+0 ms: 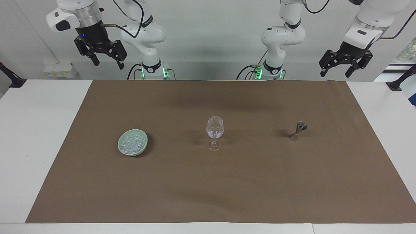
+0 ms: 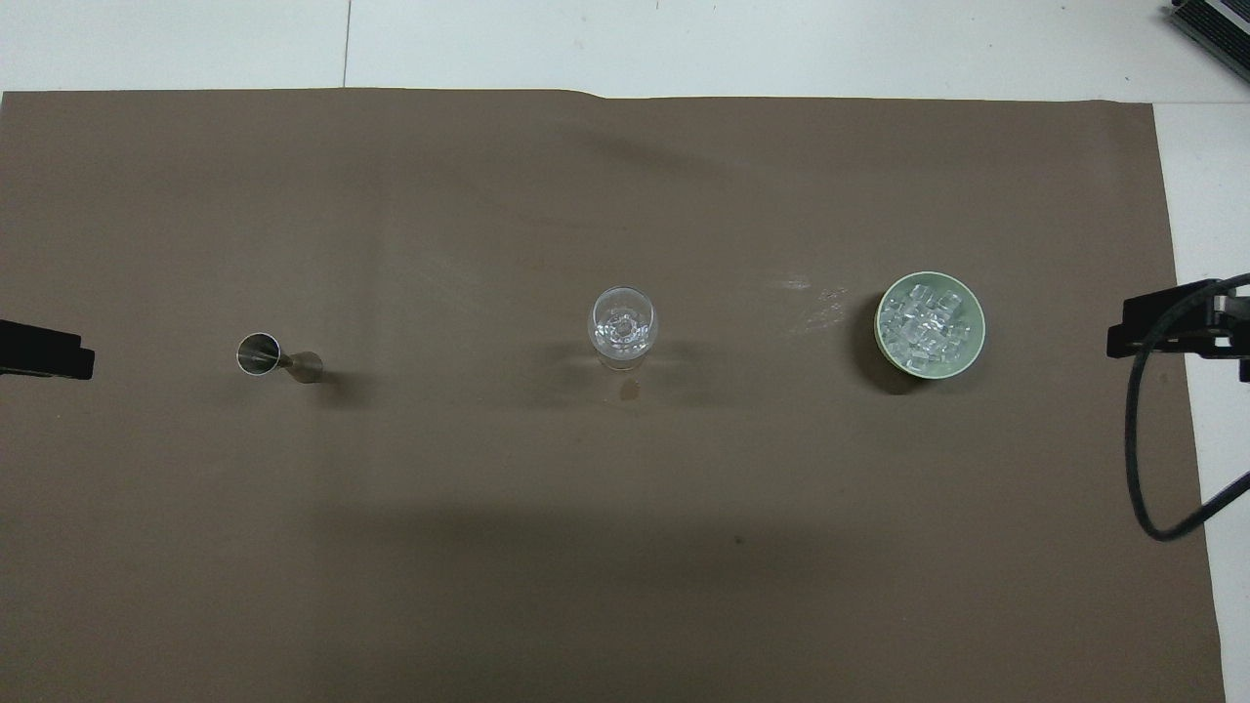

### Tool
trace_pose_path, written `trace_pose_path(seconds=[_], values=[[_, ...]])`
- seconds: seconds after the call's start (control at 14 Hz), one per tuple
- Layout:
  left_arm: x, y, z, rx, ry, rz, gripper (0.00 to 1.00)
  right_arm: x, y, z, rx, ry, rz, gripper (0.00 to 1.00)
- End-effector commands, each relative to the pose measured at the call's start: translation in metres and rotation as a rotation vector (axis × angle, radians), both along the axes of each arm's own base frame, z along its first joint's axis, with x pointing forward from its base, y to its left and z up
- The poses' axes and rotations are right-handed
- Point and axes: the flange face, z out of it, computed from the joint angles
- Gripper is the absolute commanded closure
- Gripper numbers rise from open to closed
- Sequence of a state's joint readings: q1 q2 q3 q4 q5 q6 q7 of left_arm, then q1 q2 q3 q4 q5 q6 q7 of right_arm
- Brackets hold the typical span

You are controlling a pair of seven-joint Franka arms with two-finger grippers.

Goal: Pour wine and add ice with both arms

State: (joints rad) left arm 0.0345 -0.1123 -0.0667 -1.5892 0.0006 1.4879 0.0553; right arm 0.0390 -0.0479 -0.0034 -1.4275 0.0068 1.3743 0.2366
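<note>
A clear wine glass [image 1: 214,130] [image 2: 623,322] stands upright at the middle of the brown mat [image 1: 208,182], with small glinting clear chunks in its bowl. More ice [image 1: 132,142] [image 2: 928,322] fills a pale green bowl [image 1: 121,147] [image 2: 882,337] toward the right arm's end. A steel jigger [image 1: 298,131] [image 2: 276,358] stands toward the left arm's end. I cannot make out any wine. My right gripper [image 1: 109,64] hangs open and empty, high up at its own end. My left gripper [image 1: 335,74] is also open, empty and raised at its end.
A small damp spot [image 2: 630,391] marks the mat just nearer to the robots than the glass. A pale smear [image 2: 815,293] lies between glass and bowl. A black cable [image 2: 1138,459] loops down from the right arm. White table [image 1: 35,146] borders the mat.
</note>
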Motion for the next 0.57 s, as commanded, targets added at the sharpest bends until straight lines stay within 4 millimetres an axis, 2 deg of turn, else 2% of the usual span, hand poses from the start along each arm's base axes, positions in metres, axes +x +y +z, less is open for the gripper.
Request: trace_pose_path(seconds=[0.0,0.5], values=[[-0.0049,0.0011,0.0047,-0.009,0.002,-0.004,0.0,-0.0075,0.0011,-0.0007,0.008,-0.011,0.027,0.0],[-0.0049,0.0011,0.0047,-0.009,0.002,-0.004,0.0,-0.0084,0.0047,-0.0006,0.004,-0.007,0.031,0.0]])
